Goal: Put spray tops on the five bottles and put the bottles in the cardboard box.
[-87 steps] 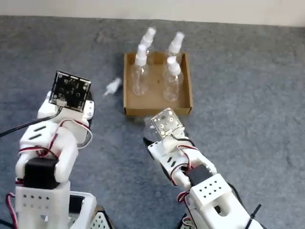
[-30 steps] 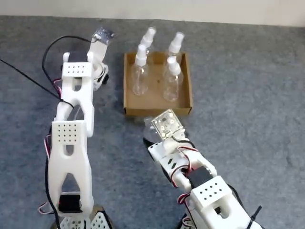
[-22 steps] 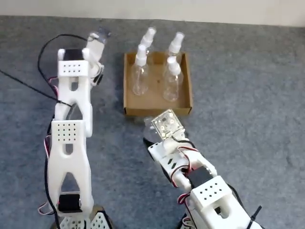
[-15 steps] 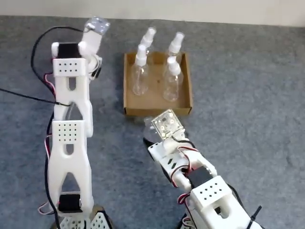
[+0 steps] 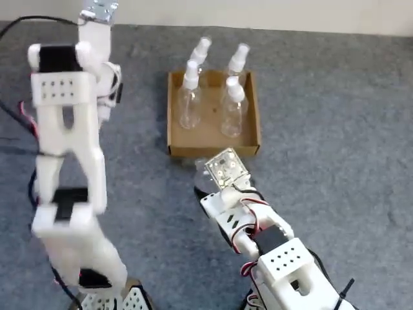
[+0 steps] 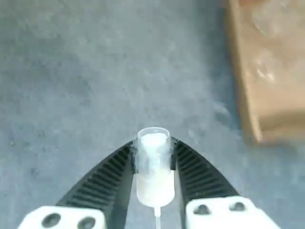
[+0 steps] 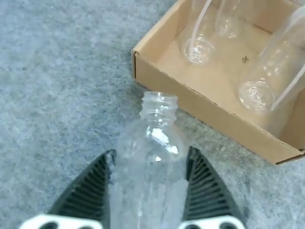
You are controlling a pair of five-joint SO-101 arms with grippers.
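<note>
Count: four capped bottles (image 5: 189,103) standing in the cardboard box (image 5: 213,150), one uncapped bottle (image 7: 159,119), one spray top (image 6: 153,167). Uncapped bottle's long axis lies along the right gripper (image 7: 151,153), which is clamped on it, open neck toward the box's near wall. Left gripper (image 6: 153,144) pinches the spray top, tube toward the wrist. Left arm is raised and extended left of the box; right arm is low, just before it.
</note>
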